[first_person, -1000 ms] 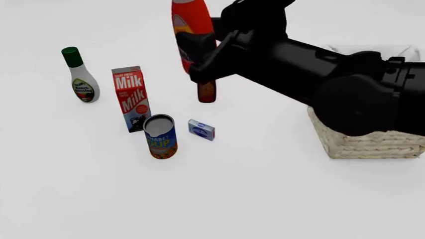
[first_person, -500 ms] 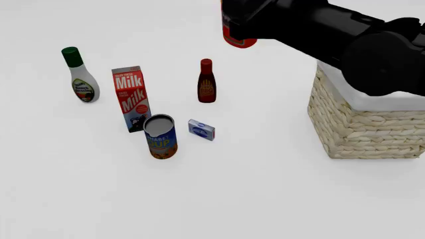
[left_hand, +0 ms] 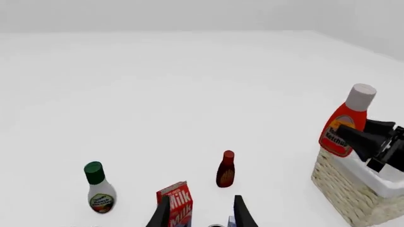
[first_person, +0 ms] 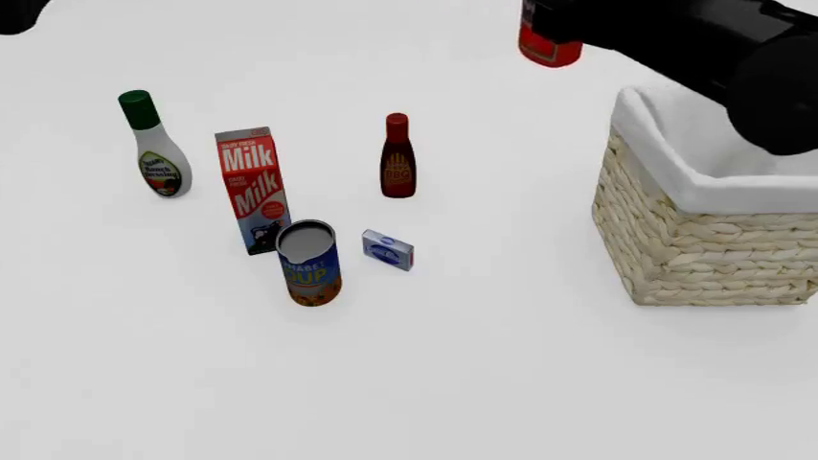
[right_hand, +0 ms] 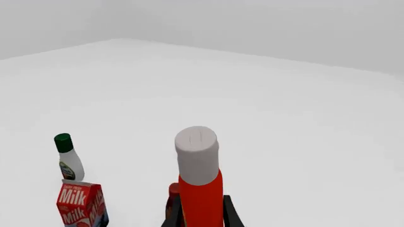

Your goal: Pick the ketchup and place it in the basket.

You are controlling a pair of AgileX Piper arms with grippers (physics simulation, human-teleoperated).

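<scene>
Currently, from the left on the desk (first_person: 153,364): a green-capped dressing bottle (first_person: 153,149), the milk carton (first_person: 252,190), a soup can (first_person: 308,263), a small blue box (first_person: 387,249) and a dark sauce bottle (first_person: 397,156), all standing apart. Left tool (left_hand: 202,213) hangs above them, fingers spread, empty. Right tool (right_hand: 202,215) is clamped on the ketchup (left_hand: 344,124), held upright in the air just beside the basket (first_person: 696,259), near its far left rim.

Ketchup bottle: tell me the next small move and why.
Probably carry it a little further right, over the basket's opening. The right gripper holds the ketchup aloft, and in the front view it hangs just left of the basket, not yet above the lining.
</scene>
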